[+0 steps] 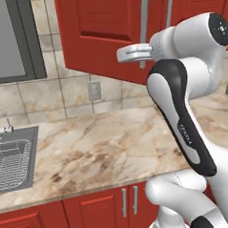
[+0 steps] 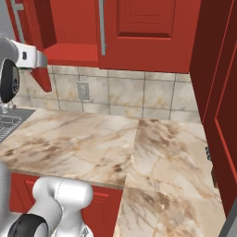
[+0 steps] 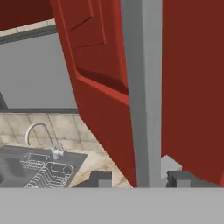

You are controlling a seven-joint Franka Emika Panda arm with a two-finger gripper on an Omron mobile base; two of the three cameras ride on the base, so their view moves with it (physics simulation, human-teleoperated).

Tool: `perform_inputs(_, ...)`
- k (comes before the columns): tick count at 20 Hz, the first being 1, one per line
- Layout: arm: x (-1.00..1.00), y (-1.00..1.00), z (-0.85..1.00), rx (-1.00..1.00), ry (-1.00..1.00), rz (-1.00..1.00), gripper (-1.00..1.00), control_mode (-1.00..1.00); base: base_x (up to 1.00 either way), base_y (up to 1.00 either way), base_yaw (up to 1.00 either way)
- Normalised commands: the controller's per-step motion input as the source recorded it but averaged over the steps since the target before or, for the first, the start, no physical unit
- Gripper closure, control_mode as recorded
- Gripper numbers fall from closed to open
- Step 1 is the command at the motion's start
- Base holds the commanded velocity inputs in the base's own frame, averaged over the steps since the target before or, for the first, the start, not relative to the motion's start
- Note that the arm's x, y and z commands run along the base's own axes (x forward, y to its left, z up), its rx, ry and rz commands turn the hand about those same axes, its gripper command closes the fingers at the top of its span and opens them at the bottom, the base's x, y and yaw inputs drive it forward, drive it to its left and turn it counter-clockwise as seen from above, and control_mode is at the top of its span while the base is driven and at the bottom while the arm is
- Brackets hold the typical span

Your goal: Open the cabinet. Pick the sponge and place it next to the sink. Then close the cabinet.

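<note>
So the left base view sits behind the arm on its left side, looking forward and down across the counter (image 1: 104, 150) toward the tiled back wall, with the sink (image 1: 13, 160) at the counter's left edge. The right base view does the same from behind-right, taking in the counter's inner corner at the right. Both share the marble top, the wall outlet (image 1: 94, 90) and the cabinet (image 1: 106, 30) overhead. The hand view is right up close to the cabinet's vertical handle (image 3: 142, 87), looking along the gripper (image 3: 140, 178), sink low to the left.
</note>
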Motion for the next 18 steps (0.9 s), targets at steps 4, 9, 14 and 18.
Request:
perform_inputs(4, -0.5, 0.82, 0.0, 0.0, 0.0, 0.01, 1.0, -1.0, 0.0, 0.0, 0.0)
perform_inputs(9, -0.1, 0.28, 0.0, 0.0, 0.0, 0.0, -1.0, -1.0, 0.0, 0.0, 0.0)
perform_inputs(14, -0.1, 0.0, 0.0, 0.0, 0.0, 0.0, -1.0, -1.0, 0.0, 0.0, 0.0)
perform_inputs(18, -0.93, 0.0, 0.0, 0.01, 0.0, 0.0, -1.0, -1.0, 0.0, 0.0, 0.0)
